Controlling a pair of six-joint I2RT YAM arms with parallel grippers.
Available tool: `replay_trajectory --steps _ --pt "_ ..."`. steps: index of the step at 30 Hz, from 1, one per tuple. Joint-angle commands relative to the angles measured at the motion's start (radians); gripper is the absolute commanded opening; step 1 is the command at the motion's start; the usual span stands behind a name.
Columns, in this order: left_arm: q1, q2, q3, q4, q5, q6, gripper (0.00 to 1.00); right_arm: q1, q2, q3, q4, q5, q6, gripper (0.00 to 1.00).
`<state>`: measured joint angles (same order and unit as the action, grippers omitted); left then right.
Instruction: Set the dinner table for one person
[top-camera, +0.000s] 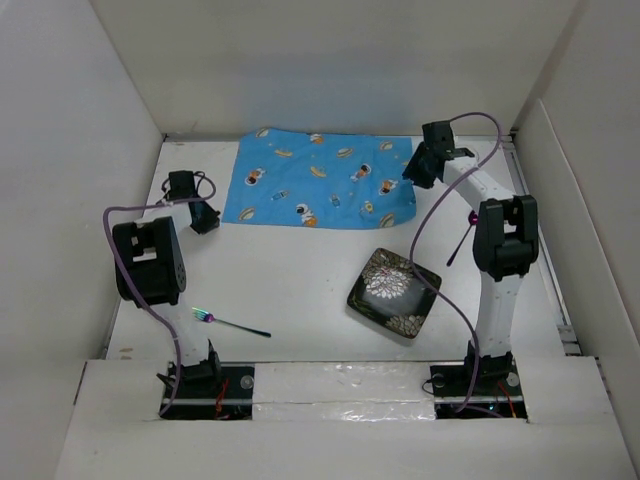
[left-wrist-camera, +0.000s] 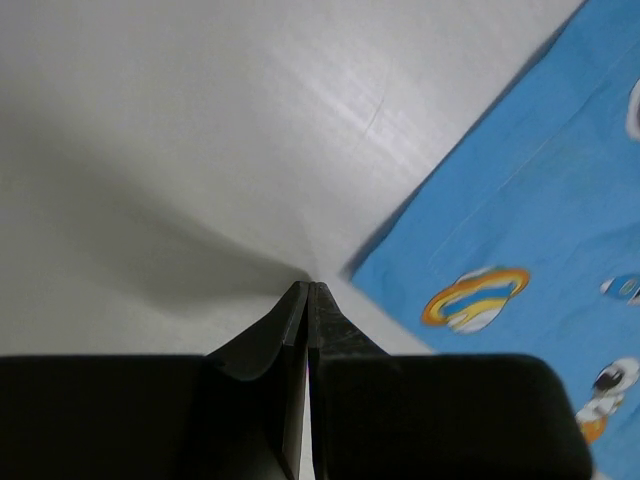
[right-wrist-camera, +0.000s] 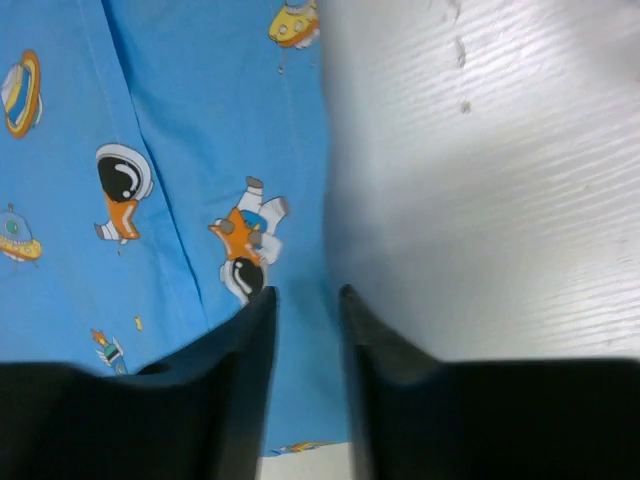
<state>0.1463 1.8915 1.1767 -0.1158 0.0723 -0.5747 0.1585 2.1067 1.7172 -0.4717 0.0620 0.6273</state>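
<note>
The dinner table (top-camera: 290, 270) is the white walled surface. A blue cartoon-printed cloth (top-camera: 320, 180) lies flat at its back centre. A black square plate (top-camera: 393, 292) with a floral pattern sits right of centre. An iridescent fork (top-camera: 230, 323) lies at the front left. My left gripper (top-camera: 207, 218) is shut and empty, its tips (left-wrist-camera: 308, 287) on the white surface just beside the cloth's near-left corner (left-wrist-camera: 520, 230). My right gripper (top-camera: 415, 172) hangs over the cloth's right edge (right-wrist-camera: 300, 150), its jaws (right-wrist-camera: 305, 292) a little apart with nothing between them.
A thin dark utensil with a pink end (top-camera: 460, 240) lies by the right arm's upper link. White panels wall the left, back and right. Purple cables loop off both arms; the right one hangs over the plate's right side.
</note>
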Motion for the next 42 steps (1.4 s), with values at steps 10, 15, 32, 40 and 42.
replay_trajectory --steps 10,15,32,40,42 --pt "-0.021 -0.338 -0.292 -0.022 0.018 -0.023 0.42 0.024 -0.231 -0.268 0.097 0.038 -0.034 0.23" --pt "-0.031 -0.232 -0.138 -0.027 -0.041 -0.048 0.55 0.044 -0.22 -0.311 0.039 0.085 -0.006 0.19" --pt "-0.114 0.026 0.06 -0.13 -0.124 0.027 0.43 0.015 -0.143 -0.324 -0.061 0.03 0.02 0.47" --pt "-0.123 0.058 0.07 -0.127 -0.128 0.029 0.15 0.004 -0.109 -0.277 -0.117 -0.011 0.006 0.43" --pt "-0.123 0.061 0.081 -0.133 -0.128 0.032 0.08 -0.005 -0.094 -0.262 -0.133 -0.022 -0.001 0.39"
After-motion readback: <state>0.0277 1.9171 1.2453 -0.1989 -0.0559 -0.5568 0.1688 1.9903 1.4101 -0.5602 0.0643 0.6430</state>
